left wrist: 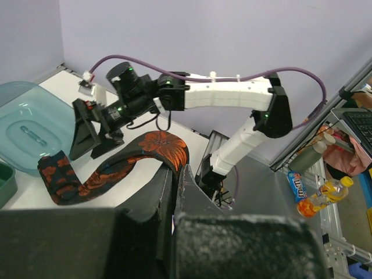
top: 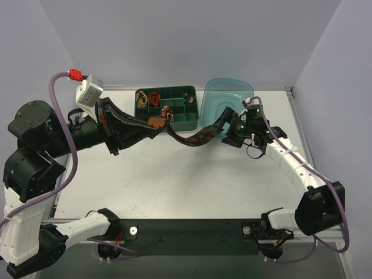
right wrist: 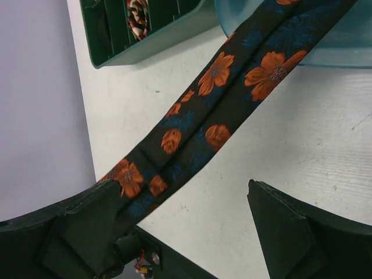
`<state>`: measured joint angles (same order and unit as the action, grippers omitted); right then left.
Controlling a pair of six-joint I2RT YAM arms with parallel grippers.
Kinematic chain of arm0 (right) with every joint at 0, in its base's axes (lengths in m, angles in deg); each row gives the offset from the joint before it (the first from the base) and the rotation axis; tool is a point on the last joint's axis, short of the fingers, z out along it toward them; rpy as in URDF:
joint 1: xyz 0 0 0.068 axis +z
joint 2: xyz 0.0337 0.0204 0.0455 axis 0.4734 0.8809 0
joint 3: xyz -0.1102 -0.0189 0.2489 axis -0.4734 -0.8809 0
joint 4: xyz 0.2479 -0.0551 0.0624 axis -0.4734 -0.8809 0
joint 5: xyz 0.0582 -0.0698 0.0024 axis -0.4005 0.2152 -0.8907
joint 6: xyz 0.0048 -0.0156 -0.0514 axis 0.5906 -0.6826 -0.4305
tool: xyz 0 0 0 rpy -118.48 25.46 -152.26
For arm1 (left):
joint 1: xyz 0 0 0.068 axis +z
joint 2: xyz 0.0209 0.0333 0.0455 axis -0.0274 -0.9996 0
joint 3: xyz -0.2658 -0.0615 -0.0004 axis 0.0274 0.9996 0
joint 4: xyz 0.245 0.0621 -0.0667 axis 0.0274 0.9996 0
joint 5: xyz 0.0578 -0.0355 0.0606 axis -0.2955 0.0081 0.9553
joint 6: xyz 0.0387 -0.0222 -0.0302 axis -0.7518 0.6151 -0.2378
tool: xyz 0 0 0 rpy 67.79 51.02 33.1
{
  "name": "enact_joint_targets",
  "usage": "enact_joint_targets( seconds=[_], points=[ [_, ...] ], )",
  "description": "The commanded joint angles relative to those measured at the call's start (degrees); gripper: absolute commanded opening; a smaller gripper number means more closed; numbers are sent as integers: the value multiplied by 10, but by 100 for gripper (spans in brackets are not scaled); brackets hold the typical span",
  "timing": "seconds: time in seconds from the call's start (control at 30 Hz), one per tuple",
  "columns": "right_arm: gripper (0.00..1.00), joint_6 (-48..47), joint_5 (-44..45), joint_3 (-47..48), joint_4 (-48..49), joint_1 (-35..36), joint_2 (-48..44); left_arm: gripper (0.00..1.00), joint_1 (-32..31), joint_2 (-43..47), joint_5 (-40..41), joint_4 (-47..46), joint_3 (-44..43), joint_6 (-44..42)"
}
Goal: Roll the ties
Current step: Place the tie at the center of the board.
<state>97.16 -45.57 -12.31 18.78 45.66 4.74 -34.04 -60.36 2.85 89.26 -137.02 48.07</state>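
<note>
White table [top: 174, 174] carries a teal tub [top: 229, 93] and a green tray [top: 185, 123] at the back, w/ rolled ties [top: 148, 97] in tray cells. Black-orange tie [top: 195, 139] runs btw the arms, in front of both. L gripper [left wrist: 174, 174] is clamped on one end. R gripper [right wrist: 181, 189] jaws wide apart; I see the tie passing one finger.

L hand [left wrist: 175, 177] closed tight; R hand [right wrist: 186, 215] wide apart; arms fwd.
</note>
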Motion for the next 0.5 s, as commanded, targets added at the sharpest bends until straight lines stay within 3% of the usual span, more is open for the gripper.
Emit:
enact_joint_targets(
  seconds=[0.0,0.27,0.47],
  points=[
    [97,69,-32,12,23,3,38,0,3,9,-37,6,-15,-11],
    [97,112,-40,5,57,11,86,0,3,33,-34,-24,21,5],
    [94,31,-4,6,4,39,100,0,3,66,-20,-51,103,21]
  ],
)
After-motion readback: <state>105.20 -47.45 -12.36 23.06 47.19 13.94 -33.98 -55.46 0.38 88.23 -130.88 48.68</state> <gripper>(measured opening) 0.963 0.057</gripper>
